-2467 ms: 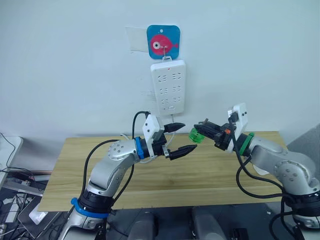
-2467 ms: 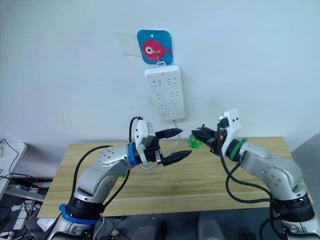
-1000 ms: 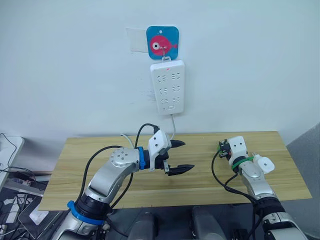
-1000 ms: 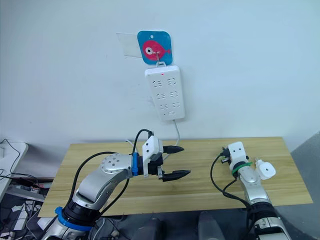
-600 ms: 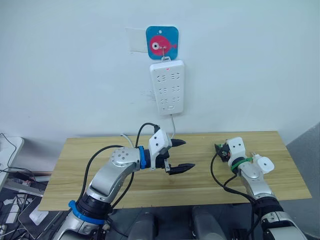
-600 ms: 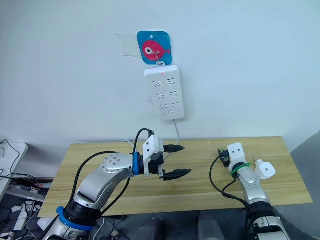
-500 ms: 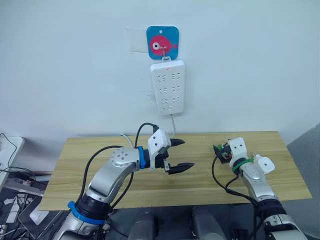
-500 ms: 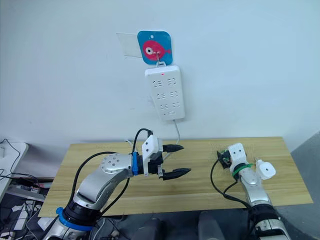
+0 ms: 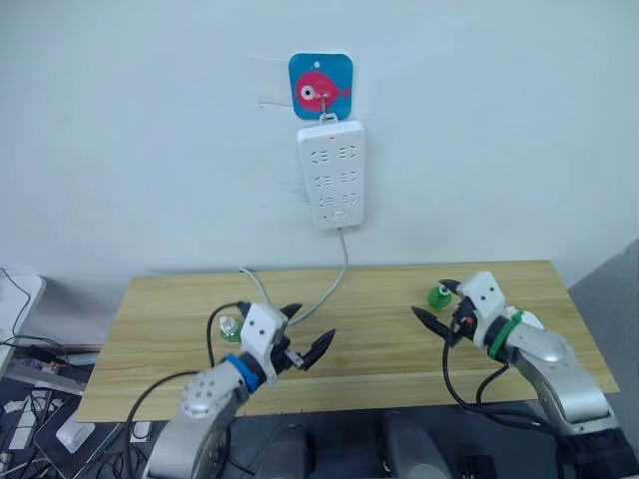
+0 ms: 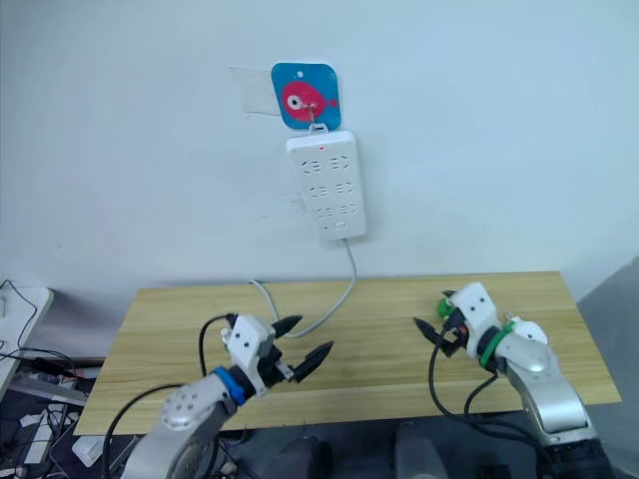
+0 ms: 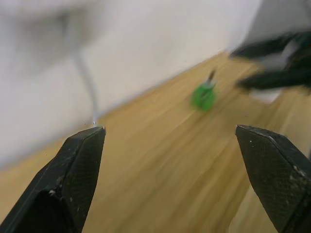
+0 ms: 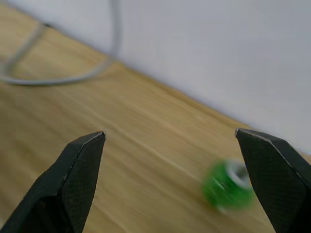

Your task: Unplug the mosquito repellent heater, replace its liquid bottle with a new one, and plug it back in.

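At the table's (image 9: pixel 150 329) nine o'clock side a green bottle (image 9: pixel 230 326) stands beside the left pincer (image 9: pixel 308 335), whose fingers are apart and empty. The power strip (image 9: pixel 333 175) hangs on the wall at twelve o'clock with nothing plugged in. At three o'clock the right pincer (image 9: pixel 436 306), spread and empty, hovers near a second green bottle (image 9: pixel 438 296). I cannot spot the heater; unplugging looks done, while reassembly and replugging remain.

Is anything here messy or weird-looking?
Nothing looks spilled or broken. Two small oddities: the power strip on the wall has nothing plugged in, and a little green bottle sits loose on the table, just beyond the open right gripper.
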Controlling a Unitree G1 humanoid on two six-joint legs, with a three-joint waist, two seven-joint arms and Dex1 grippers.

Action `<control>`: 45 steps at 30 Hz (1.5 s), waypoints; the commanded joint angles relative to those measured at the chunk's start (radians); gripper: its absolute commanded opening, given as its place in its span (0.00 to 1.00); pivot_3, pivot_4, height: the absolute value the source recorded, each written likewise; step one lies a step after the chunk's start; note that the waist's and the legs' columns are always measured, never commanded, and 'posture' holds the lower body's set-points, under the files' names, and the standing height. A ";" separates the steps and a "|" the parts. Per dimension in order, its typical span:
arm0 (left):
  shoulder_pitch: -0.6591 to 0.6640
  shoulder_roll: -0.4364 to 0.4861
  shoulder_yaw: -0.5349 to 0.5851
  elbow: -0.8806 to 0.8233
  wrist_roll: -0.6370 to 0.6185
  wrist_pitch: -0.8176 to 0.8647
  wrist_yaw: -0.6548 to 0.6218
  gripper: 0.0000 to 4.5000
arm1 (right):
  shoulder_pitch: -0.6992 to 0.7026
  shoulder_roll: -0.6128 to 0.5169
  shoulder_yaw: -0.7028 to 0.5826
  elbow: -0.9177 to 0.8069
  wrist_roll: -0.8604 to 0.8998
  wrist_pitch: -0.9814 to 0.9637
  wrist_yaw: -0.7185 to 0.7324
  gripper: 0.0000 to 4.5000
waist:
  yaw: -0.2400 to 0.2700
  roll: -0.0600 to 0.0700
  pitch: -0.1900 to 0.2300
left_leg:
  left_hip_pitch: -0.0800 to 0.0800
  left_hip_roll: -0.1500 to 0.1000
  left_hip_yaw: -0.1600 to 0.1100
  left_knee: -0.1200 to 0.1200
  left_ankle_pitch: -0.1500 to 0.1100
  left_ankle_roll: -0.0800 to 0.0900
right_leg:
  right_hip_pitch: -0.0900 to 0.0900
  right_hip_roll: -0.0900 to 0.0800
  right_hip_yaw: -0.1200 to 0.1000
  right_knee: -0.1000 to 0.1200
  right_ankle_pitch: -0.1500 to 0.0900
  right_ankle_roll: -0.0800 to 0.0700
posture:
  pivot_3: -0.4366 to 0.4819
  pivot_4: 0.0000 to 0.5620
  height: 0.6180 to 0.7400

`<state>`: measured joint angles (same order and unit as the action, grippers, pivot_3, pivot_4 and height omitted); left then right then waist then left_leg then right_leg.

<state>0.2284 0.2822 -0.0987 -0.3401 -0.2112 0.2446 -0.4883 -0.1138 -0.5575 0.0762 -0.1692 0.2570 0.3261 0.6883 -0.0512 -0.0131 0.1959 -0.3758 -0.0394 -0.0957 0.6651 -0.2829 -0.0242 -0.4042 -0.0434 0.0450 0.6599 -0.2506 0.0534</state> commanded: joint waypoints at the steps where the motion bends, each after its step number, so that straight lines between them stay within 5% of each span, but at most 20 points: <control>1: 0.052 -0.047 0.053 0.034 0.074 -0.177 0.114 1.00 | -0.097 -0.025 0.038 -0.058 0.059 0.039 0.130 0.99 | 0.009 -0.001 0.001 | -0.001 0.000 -0.001 0.000 0.000 0.000 | 0.000 0.000 -0.001 0.000 0.000 0.000 | 0.47 0.38 1.00; 9: 0.182 -0.164 0.182 0.224 0.059 -0.382 0.230 1.00 | -0.324 0.030 0.110 0.064 0.109 0.061 0.311 0.99 | 0.030 -0.008 0.014 | -0.004 -0.001 -0.004 -0.001 0.000 0.000 | -0.001 -0.006 -0.004 -0.003 0.000 -0.001 | 0.57 0.42 1.00; 20: 0.027 -0.198 0.256 0.493 0.078 -0.563 0.307 1.00 | -0.364 0.055 0.216 0.030 0.107 0.048 0.468 0.99 | 0.074 -0.009 0.041 | -0.007 -0.003 -0.007 -0.001 0.000 0.000 | -0.002 -0.010 -0.009 -0.008 0.001 0.000 | 0.57 0.50 1.00; 45: -0.345 -0.113 0.276 1.146 0.090 -0.890 0.222 1.00 | -0.392 0.020 0.146 0.026 0.141 0.155 0.457 0.99 | 0.069 -0.012 0.058 | -0.011 -0.003 -0.010 -0.003 -0.001 0.000 | -0.004 -0.010 -0.011 -0.012 0.001 -0.001 | 0.53 0.49 1.00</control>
<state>-0.1151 0.1568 0.1674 0.7937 -0.1204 -0.6139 -0.2590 -0.5004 -0.5350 0.2493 -0.1045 0.3756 0.4724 1.1495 0.0181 -0.0252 0.2534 -0.3866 -0.0425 -0.1054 0.6618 -0.2836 -0.0242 -0.4081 -0.0539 0.0335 0.6476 -0.2496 0.0527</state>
